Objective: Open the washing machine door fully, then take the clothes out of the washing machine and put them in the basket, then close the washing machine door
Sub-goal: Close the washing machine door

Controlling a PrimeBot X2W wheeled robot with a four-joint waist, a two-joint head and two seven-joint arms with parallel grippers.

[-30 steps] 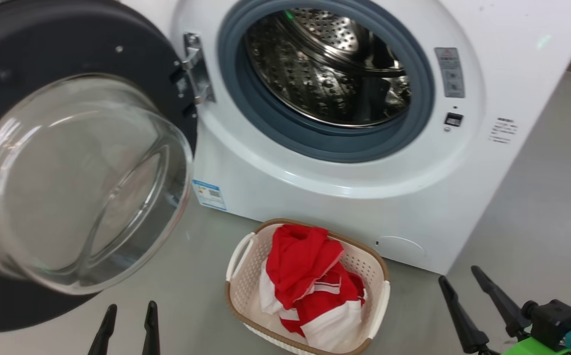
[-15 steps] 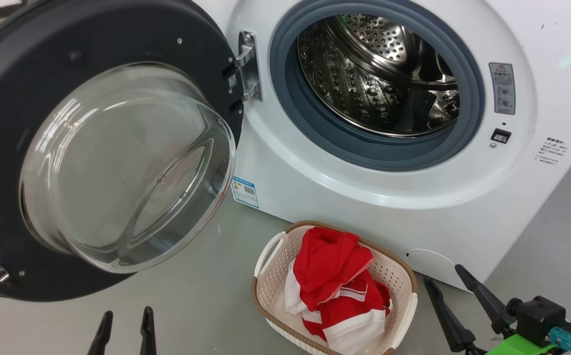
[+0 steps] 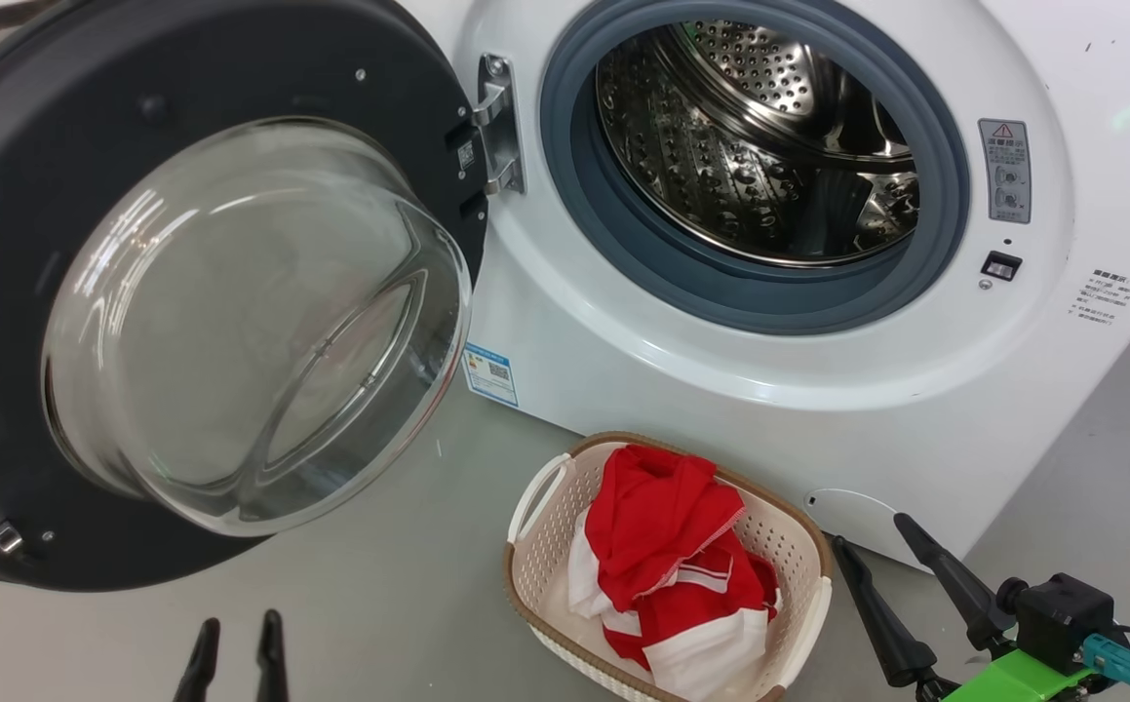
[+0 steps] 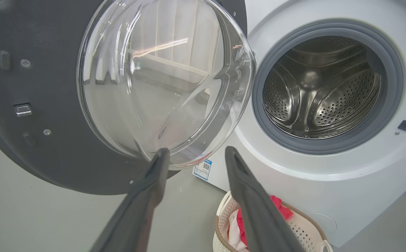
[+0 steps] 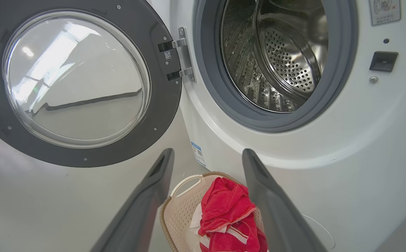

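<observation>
head cam has swung, whole view shifted; left gripper point(image 3: 240, 621) jaws have narrowed a touch, still apart, empty. right gripper point(image 3: 869, 531) jaws wide apart, empty. clothes point(image 3: 667, 546) are in the basket point(image 3: 545, 575) on the floor point(image 3: 379, 604) before the washing machine point(image 3: 720, 390), drum point(image 3: 759, 146) looks bare. washing machine door point(image 3: 253, 322) stands swung wide. step in hand, i'd say: closing it. next: left gripper behind the door's far edge, push until latched.

Your head camera looks steeply down on the washing machine point(image 3: 720, 390) from in front of it. Your left wrist camera sits lower, close to the washing machine door point(image 4: 48, 157), facing the washing machine's front. Your right wrist camera faces that front too, from near, above the basket point(image 5: 180, 210). All three share door, basket and front.
</observation>
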